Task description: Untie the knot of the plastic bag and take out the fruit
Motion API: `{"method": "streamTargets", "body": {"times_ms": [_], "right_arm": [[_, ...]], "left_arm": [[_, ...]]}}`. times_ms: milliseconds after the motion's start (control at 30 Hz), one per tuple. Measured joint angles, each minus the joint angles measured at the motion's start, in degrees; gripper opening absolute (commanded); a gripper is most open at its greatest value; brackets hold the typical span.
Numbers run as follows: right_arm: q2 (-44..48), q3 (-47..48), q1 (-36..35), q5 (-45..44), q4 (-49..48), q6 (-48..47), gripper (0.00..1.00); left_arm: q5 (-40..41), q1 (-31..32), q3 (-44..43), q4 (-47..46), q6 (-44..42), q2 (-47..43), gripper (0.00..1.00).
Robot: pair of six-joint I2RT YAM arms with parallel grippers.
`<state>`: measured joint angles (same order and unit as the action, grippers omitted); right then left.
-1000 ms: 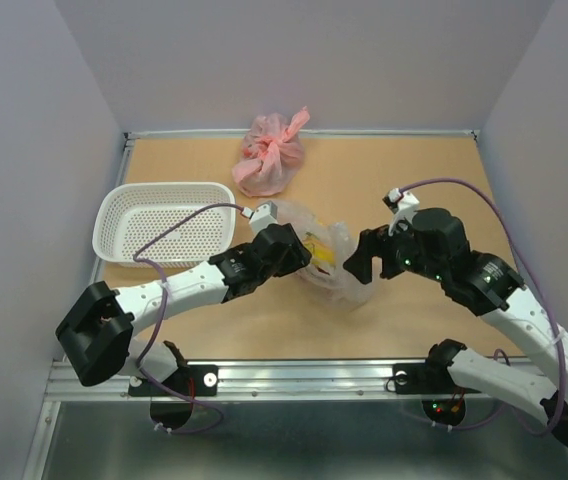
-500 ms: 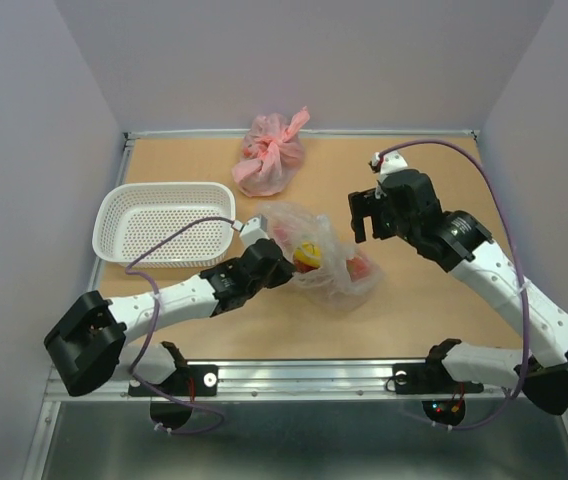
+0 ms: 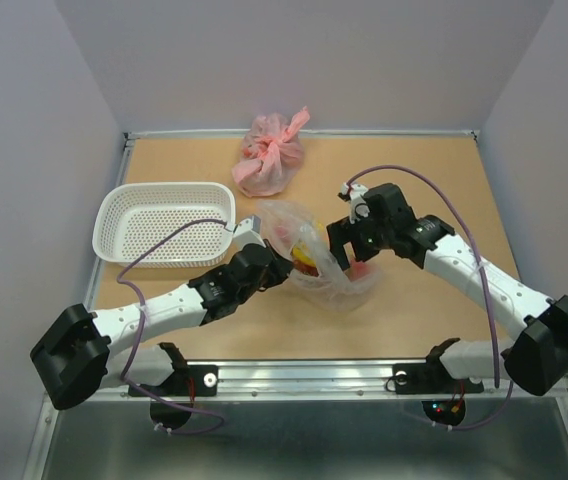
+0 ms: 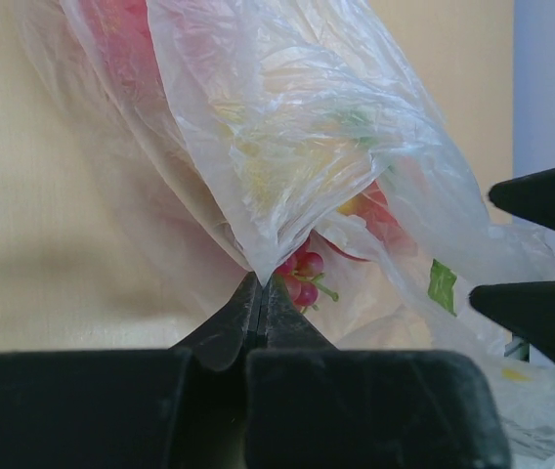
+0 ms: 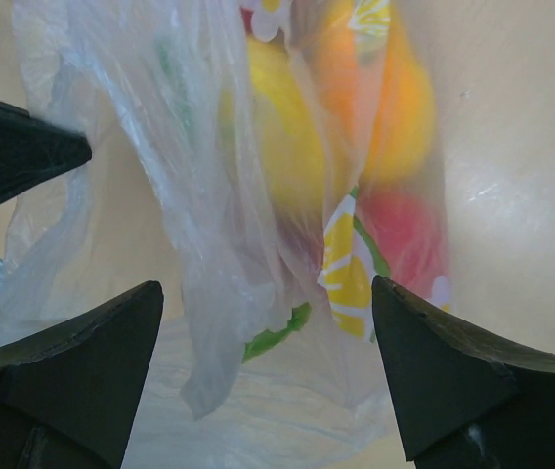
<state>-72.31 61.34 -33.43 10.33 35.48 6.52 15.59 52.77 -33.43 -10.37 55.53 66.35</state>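
The clear plastic bag (image 3: 326, 290) lies mid-table with the fruit inside. My left gripper (image 3: 286, 266) is at its left side, shut on a pinched fold of the film (image 4: 261, 264). A small red grape bunch (image 4: 303, 270) shows just behind the left gripper (image 4: 261, 280). My right gripper (image 3: 342, 254) hangs open over the bag's right side. In the right wrist view the loose film (image 5: 221, 293) sits between the wide-spread jaws of the right gripper (image 5: 266, 291). Beyond it are a yellow fruit (image 5: 279, 132), an orange one (image 5: 400, 107) and a red one (image 5: 406, 234). The knot cannot be made out among the folds.
A white perforated basket (image 3: 122, 205) stands at the left. A pink tied bag (image 3: 270, 160) lies near the back wall. Grey walls close in the table on three sides, and the arm bases line the near edge.
My left gripper has shut on the bag's film and drawn it slightly left. The right gripper came down toward the bag's right side, still open.
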Motion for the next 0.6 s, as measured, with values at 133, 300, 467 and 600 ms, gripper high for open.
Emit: {"method": "streamTargets", "body": {"times_ms": [133,300,467,600], "right_arm": [[-2.5,-1.3,0.0,5.6,-3.1,-0.9,0.93],[-6.4,-1.3,-1.5,7.4,-8.4,-1.2,0.92],[-9.2,-2.9,-2.3,2.6,-13.4,-1.2,0.64],[-10.6,-3.4,-2.3,-6.1,-15.3,-0.3,0.06]], "left_arm": [[-0.3,0.0,0.0,-0.7,-0.7,0.0,0.00],[-0.8,0.0,-0.4,-1.0,-1.5,0.7,0.00],[-1.0,0.0,-0.4,-1.0,-1.7,0.6,0.00],[-0.7,0.0,-0.3,-0.3,-1.3,-1.5,0.00]]}}
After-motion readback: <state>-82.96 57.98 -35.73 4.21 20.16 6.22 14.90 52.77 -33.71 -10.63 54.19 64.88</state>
